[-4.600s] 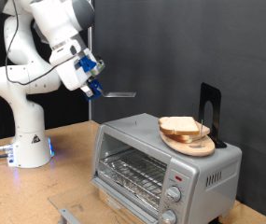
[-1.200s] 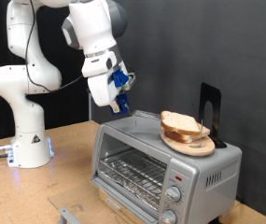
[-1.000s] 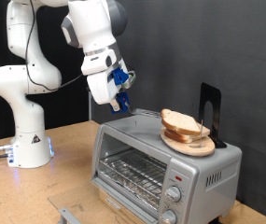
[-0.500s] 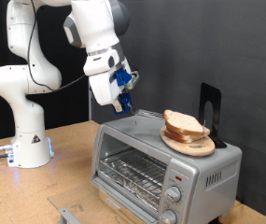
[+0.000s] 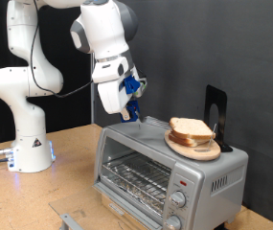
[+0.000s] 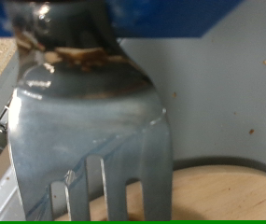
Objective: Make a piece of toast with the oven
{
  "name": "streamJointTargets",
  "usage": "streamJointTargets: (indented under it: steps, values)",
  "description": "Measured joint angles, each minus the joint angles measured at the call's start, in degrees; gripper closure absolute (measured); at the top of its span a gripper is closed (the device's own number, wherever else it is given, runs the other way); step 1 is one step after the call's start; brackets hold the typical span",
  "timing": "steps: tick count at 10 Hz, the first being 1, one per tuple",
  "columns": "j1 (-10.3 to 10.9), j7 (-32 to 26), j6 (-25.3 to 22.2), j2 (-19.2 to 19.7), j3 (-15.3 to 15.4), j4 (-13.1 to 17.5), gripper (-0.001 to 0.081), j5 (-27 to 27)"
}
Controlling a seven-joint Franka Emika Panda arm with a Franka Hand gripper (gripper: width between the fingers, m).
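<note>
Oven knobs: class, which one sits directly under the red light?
The upper knob, just below the red light; the other sits lower. The gripper, holding a spatula, hovers above the oven.

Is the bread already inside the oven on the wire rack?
No. In the exterior view the slices of bread sit on the wooden plate on top of the oven, and the rack behind the glass door looks bare.

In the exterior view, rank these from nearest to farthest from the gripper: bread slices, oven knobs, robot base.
1. Bread slices, on the wooden plate atop the oven, to the right of the gripper.
2. Oven knobs, lower right on the oven's front.
3. Robot base, far left.
</note>
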Motion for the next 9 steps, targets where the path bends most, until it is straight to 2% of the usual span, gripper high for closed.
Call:
streamJointTargets:
  steps: [5,9]
  values:
    - [0.01,3.42,3.97,2.8,2.66,1.64,0.0403,-3.81]
    - [0.02,5.06,11.6,5.87,3.97,2.02,0.0403,-6.74]
